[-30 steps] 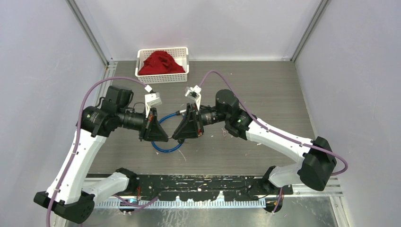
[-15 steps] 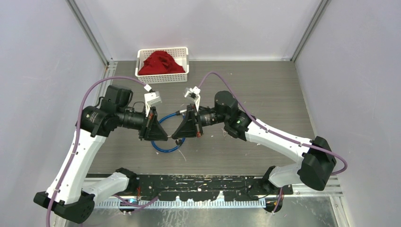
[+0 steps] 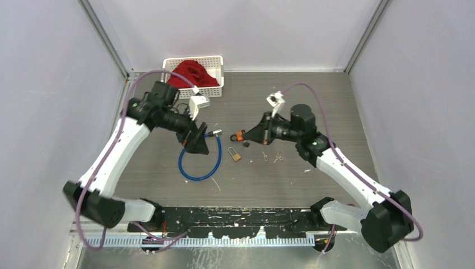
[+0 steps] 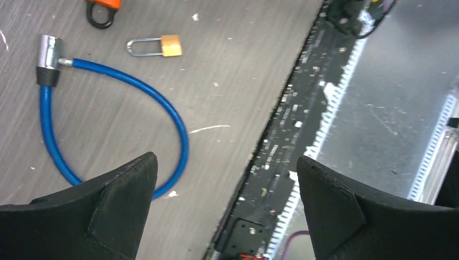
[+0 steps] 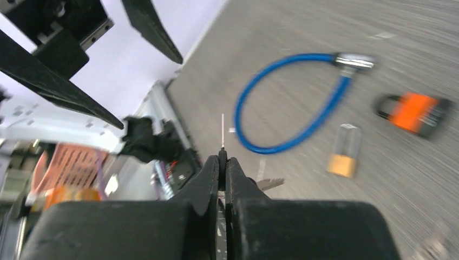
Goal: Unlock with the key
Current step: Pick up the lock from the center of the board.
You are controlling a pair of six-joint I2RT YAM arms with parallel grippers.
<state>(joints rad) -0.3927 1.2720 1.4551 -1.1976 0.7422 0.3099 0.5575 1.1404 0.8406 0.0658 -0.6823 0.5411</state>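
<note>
Lying loose: two padlocks (image 4: pixel 162 46) (image 5: pixel 414 112), one cable lock (image 4: pixel 181 135); left end effector (image 4: pixel 225 162) agape, right end effector (image 5: pixel 222 158) pinching key (image 5: pixel 222 130).

You've got a grey wood-grain table (image 3: pixel 336 112) boxed in on three sides by plain pale walls (image 3: pixel 252 28), with aluminium posts (image 3: pixel 103 39) in the far corners. A black rail (image 3: pixel 241 218) runs along your near edge, with a bare metal sheet (image 3: pixel 252 255) below it. Light is even and shadows are soft.

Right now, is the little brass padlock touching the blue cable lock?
Apart. The left wrist view shows the brass padlock lying clear of the blue cable lock, with a strip of bare table between them.
</note>
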